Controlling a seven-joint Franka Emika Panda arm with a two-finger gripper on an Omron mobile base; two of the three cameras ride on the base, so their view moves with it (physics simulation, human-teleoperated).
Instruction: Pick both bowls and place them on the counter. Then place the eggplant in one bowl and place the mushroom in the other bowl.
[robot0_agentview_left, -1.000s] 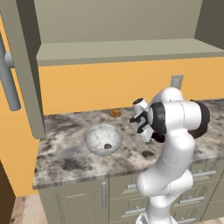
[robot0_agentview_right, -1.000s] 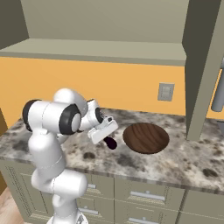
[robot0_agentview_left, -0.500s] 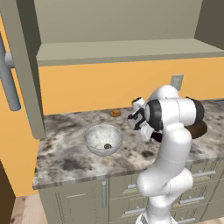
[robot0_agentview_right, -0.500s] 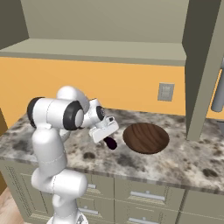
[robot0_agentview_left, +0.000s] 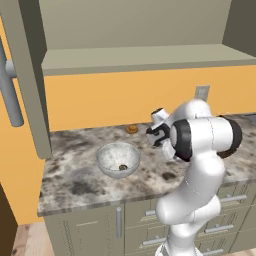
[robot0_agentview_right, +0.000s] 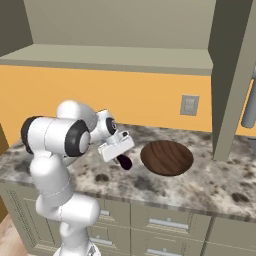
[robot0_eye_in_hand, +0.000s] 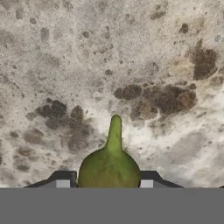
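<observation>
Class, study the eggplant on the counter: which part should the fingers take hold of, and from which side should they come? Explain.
Grip the eggplant across its plump body, just behind the green cap, coming down from above. It lies low on the counter, so a side approach would probably scrape the top. The stem tapers too thin to hold, while the fingers fit either side of the body.

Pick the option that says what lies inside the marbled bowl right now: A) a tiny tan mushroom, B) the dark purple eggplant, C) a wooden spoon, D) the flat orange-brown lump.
A: in the left base view the marbled bowl has the tiny tan mushroom at its bottom, while the eggplant is at the pincer beside the wooden bowl.
</observation>
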